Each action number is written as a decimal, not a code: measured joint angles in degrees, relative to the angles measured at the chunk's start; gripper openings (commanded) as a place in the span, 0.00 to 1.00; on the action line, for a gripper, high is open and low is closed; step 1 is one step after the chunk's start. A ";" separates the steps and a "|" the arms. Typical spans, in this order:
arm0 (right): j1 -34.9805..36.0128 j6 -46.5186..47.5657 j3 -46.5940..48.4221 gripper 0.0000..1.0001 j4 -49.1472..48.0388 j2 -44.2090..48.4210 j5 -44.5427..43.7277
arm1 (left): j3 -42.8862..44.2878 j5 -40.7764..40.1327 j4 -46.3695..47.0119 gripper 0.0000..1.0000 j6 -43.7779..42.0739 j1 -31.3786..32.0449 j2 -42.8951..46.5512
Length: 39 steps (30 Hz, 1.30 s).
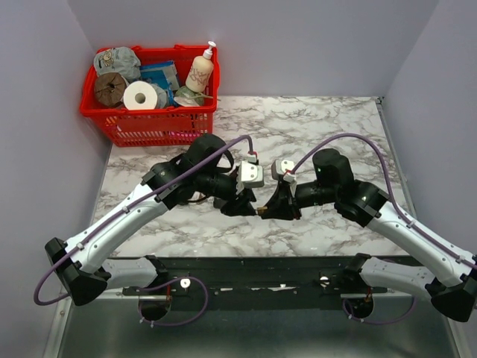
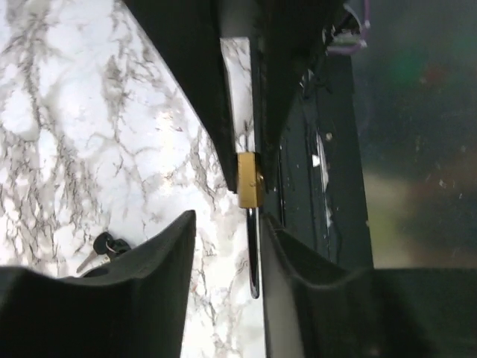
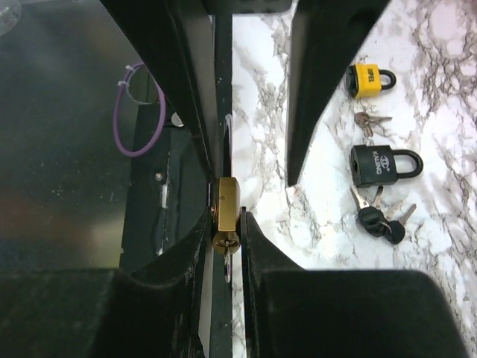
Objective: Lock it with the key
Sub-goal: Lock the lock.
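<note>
A small brass padlock [image 3: 226,203] is held between my two grippers above the table's front middle [image 1: 261,212]. My right gripper [image 3: 227,220] is shut on the padlock's body. A silver key [image 3: 228,262] sticks out of the keyhole toward the right wrist camera. My left gripper [image 2: 227,224] is open, with its fingers on either side of the dark shackle [image 2: 254,253]. The shackle lies close to the left gripper's right finger [image 2: 298,276]. The brass body also shows in the left wrist view [image 2: 250,179].
A yellow padlock [image 3: 370,80], a black padlock [image 3: 384,165] and bunches of keys [image 3: 380,212] lie on the marble table [image 1: 335,127] under the arms. A red basket [image 1: 119,123] of household items stands at the back left.
</note>
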<state>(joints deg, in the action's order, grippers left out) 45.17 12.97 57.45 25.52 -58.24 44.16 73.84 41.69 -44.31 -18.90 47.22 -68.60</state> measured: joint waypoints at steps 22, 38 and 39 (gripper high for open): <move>-11.50 -8.48 -5.53 0.01 -30.47 10.01 -32.20 | -8.04 -7.85 46.42 0.99 61.33 -20.55 3.78; -6.75 -10.64 -8.20 0.01 -37.55 5.64 -38.29 | -9.53 -14.25 60.46 0.99 90.31 -10.47 -6.45; -6.40 -10.64 -8.20 0.01 -37.62 5.44 -38.56 | -9.42 -14.62 60.48 0.99 90.68 -10.16 -7.04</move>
<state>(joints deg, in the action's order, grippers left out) 38.76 2.33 49.25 -12.10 -52.80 5.61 64.42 27.07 16.16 71.79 37.06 -75.64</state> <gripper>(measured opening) 0.237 0.987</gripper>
